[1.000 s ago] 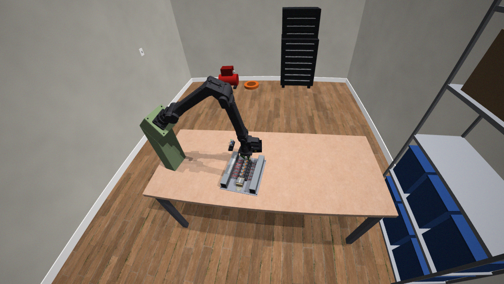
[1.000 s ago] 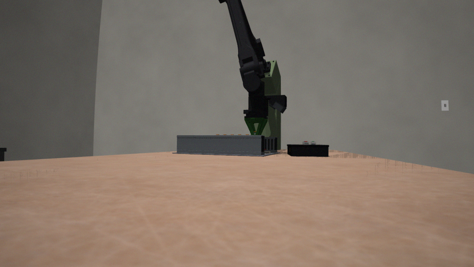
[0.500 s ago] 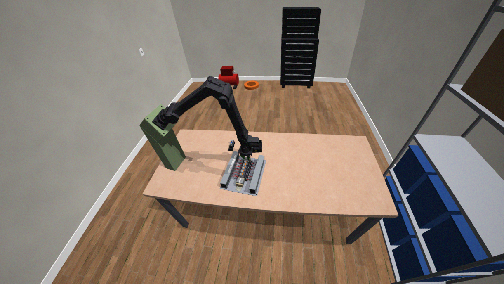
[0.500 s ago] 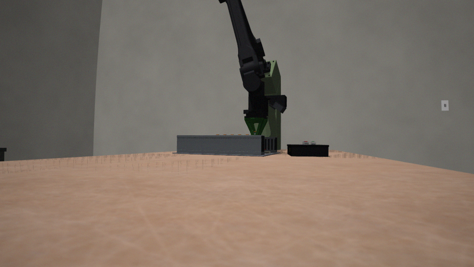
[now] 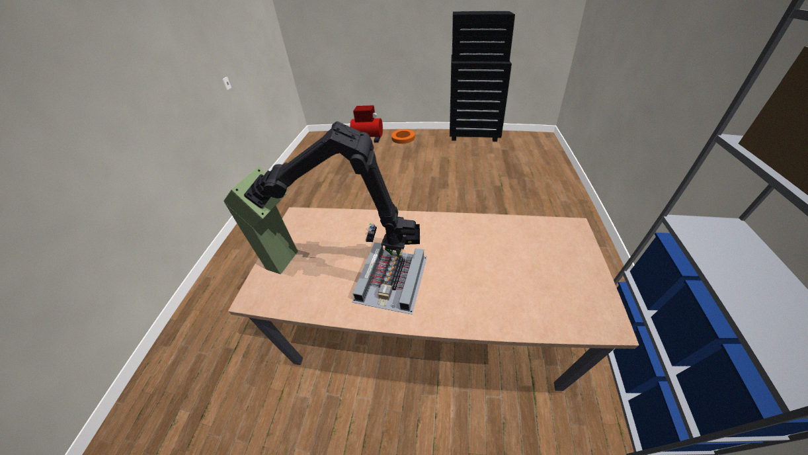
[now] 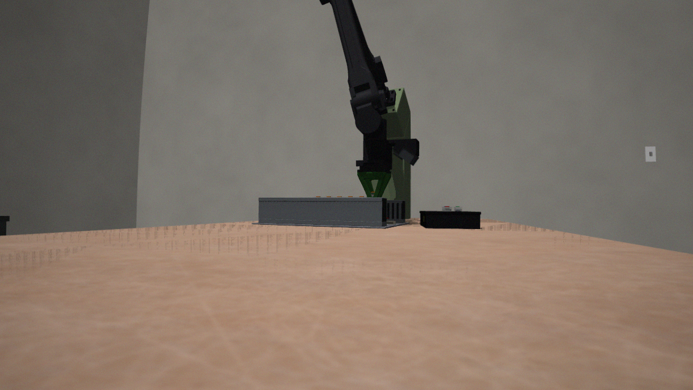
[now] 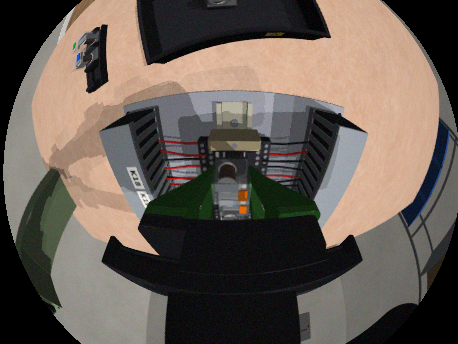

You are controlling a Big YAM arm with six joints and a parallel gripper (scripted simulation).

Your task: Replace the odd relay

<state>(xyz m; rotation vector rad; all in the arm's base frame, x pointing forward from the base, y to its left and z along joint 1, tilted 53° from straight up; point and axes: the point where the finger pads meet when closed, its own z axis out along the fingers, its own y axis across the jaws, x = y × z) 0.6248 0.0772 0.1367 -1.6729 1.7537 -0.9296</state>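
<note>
My gripper (image 5: 394,252) (image 6: 373,196) (image 7: 231,172) points down between the two grey ducts. Its green fingers are shut on the relay at the end of the row, which shows a dark coil and an orange test button (image 7: 243,195). The neighbouring relay's button (image 7: 243,209) is also orange and on the same side. Several more orange buttons (image 6: 339,196) show over the duct. The fingers hide the held relay's lower part, so its seating depth is unclear. The black tray (image 6: 451,221) (image 7: 235,40) stands beyond the panel, with a silvery part (image 7: 221,3) inside, cut off by the view.
A black spare holder (image 5: 370,237) (image 7: 98,70) stands beside the tray, with green and blue buttons visible. Grey wiring ducts (image 5: 414,280) (image 7: 120,160) flank the relay row. A beige end block (image 7: 234,140) sits close before the fingers. Red and black wires run along both sides.
</note>
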